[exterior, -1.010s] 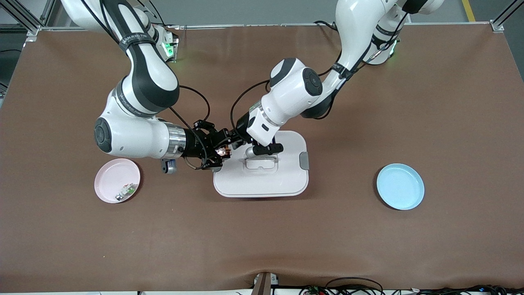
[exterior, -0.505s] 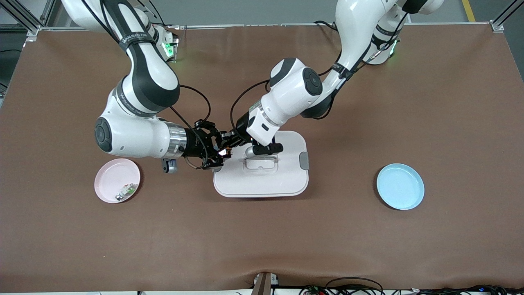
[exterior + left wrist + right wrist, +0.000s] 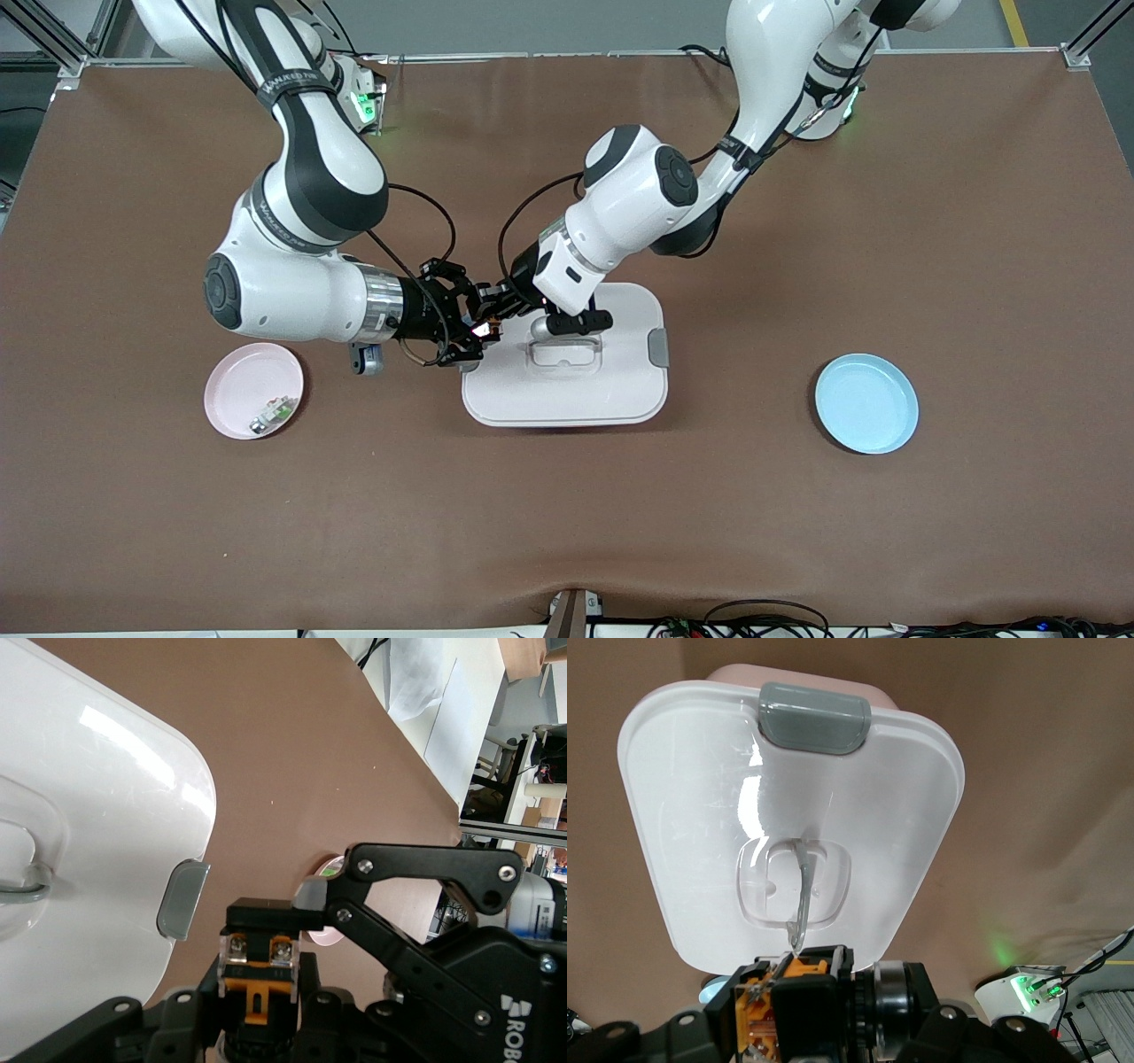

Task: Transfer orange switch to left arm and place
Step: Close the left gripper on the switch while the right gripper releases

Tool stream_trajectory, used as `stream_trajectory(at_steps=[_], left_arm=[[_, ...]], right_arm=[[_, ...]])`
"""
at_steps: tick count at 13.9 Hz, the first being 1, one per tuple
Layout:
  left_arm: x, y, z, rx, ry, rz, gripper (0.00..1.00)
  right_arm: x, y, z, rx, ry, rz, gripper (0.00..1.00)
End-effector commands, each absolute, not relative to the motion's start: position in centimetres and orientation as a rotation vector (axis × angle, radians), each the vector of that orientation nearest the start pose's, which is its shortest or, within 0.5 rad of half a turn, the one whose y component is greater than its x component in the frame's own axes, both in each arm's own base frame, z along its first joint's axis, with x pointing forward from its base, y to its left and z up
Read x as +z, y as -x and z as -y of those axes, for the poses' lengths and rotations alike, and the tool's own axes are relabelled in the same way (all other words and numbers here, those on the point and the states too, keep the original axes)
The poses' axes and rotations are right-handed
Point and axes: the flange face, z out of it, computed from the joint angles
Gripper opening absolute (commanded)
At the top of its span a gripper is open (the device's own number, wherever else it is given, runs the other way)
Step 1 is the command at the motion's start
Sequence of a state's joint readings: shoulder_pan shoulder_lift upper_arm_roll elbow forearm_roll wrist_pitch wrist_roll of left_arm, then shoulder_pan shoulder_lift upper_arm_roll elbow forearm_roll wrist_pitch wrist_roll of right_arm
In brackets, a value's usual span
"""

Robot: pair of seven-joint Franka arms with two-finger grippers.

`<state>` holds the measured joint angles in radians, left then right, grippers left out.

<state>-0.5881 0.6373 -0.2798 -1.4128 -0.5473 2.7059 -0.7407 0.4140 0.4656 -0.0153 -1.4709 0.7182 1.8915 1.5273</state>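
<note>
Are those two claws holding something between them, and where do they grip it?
Yes: the orange switch, over the box edge. Right claw and left claw each pinch one end.

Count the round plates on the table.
2. The round pink plastic plate lies toward the right arm's end of the table; the round light-blue plastic plate lies toward the left arm's end. None seems hidden.

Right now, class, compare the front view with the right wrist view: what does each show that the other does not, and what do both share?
Only the front view shows the pink plate with its small part, the whole blue plate, and the left gripper meeting the right gripper over the box edge. Only the right wrist view shows the orange switch close up. Both show the box with its grey latch and recessed handle.
</note>
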Motion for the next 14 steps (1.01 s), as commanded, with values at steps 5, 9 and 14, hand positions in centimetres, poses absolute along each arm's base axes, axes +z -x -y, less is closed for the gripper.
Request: stream_trajectory(at_steps=[5,9,14], left_arm=[[41.9,-54.7,53.9,0.087,-2.245,-0.48,0.02],[42.5,-54.6,53.8,0.093,-2.243,-0.475,0.02],[44.6,-53.5,52.0,0.103,-2.272,-0.458,0.02]], right_arm=[[43.0,-62.2,-31.4,0.78,2.071,-1.71,1.0],[42.9,-63.0,-27.3,0.675,2.337,-1.412,1.0],[43.8,-63.8,-20.9,0.515,2.673,-1.161,1.0]])
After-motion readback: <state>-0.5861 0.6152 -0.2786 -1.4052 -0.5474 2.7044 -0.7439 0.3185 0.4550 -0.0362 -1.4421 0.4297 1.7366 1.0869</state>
